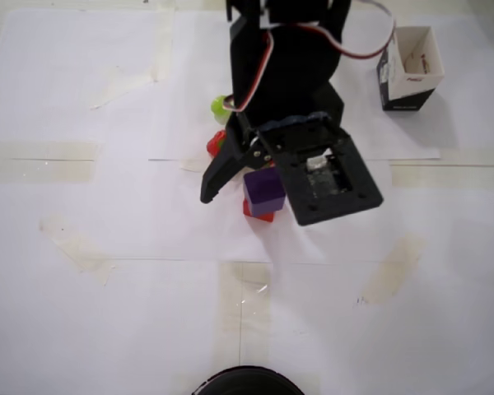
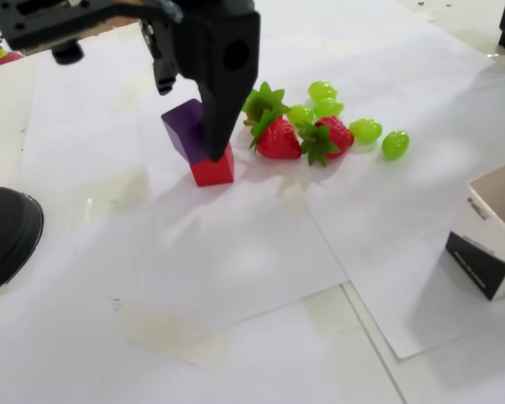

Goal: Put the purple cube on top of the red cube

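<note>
Black plastic is my claw [image 1: 251,193], and its two fingers stand spread apart, released, with nothing clamped between them. In the overhead view one finger [image 1: 220,174] splays out to the left, clear of everything, while the other side of the claw lies under my camera mount to the right. In the fixed view the broad fixed finger [image 2: 223,101] comes down just right of the purple cube [image 2: 185,128] and hides part of its right face; whether it touches that face I cannot tell. The purple cube [image 1: 263,191] sits on top of the red cube [image 2: 212,168], tilted and shifted to the left, so that it overhangs the red one on that side. From above only a thin red edge of the red cube [image 1: 262,216] shows at the near side of the purple block. The red cube rests on white paper [image 2: 236,261] spread over the table. Just right of the stack in the fixed view lie two strawberries [image 2: 279,139] with green leaves, and farther right a scatter of green grapes [image 2: 366,130]. At the right edge of that view, nearer the camera, stands an open black-and-white box [image 2: 492,240], well apart from the blocks.
</note>
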